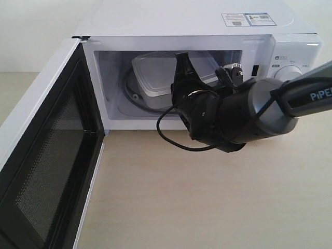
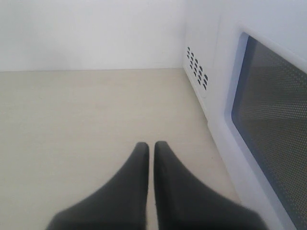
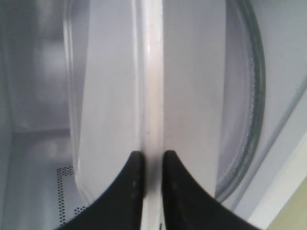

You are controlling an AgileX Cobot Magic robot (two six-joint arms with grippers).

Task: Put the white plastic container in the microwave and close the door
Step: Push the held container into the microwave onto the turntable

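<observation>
The white microwave (image 1: 181,21) stands with its door (image 1: 46,155) swung wide open to the left. The white plastic container (image 1: 155,72) is inside the cavity, tilted above the glass turntable (image 1: 132,97). My right gripper (image 1: 185,70) reaches into the opening and is shut on the container's rim. In the right wrist view the fingertips (image 3: 135,160) pinch the rim of the container (image 3: 115,86), with the turntable (image 3: 250,96) beside it. My left gripper (image 2: 150,146) is shut and empty over the table, next to the door's outer window (image 2: 273,120). It does not show in the exterior view.
Two knobs (image 1: 288,72) sit on the panel behind my right arm. Stickers (image 1: 249,19) lie on the microwave's top. A black cable (image 1: 168,136) loops below the right wrist. Vent holes (image 2: 196,69) mark the microwave's side. Light wooden table (image 1: 197,197) stretches in front.
</observation>
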